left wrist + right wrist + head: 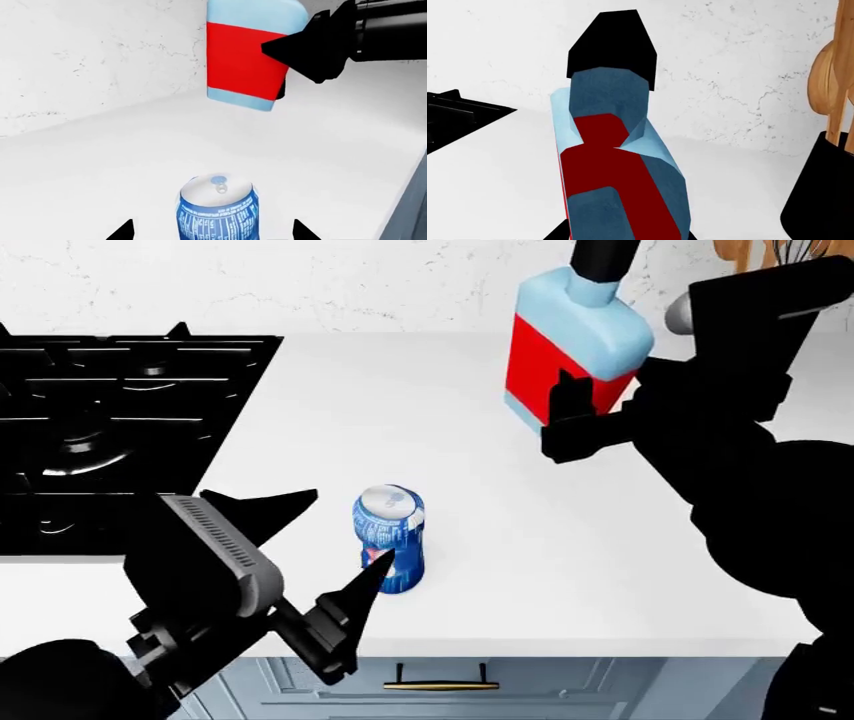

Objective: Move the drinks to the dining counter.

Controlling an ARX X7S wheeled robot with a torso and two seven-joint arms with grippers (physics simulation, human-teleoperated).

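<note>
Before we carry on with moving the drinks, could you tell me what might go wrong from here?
1. The right hand holds the bottle lifted off the worktop, apparently by its lower part; it could tilt or slip.
2. The left hand is open around the upright can, one fingertip very close; a nudge might topple it.
</note>
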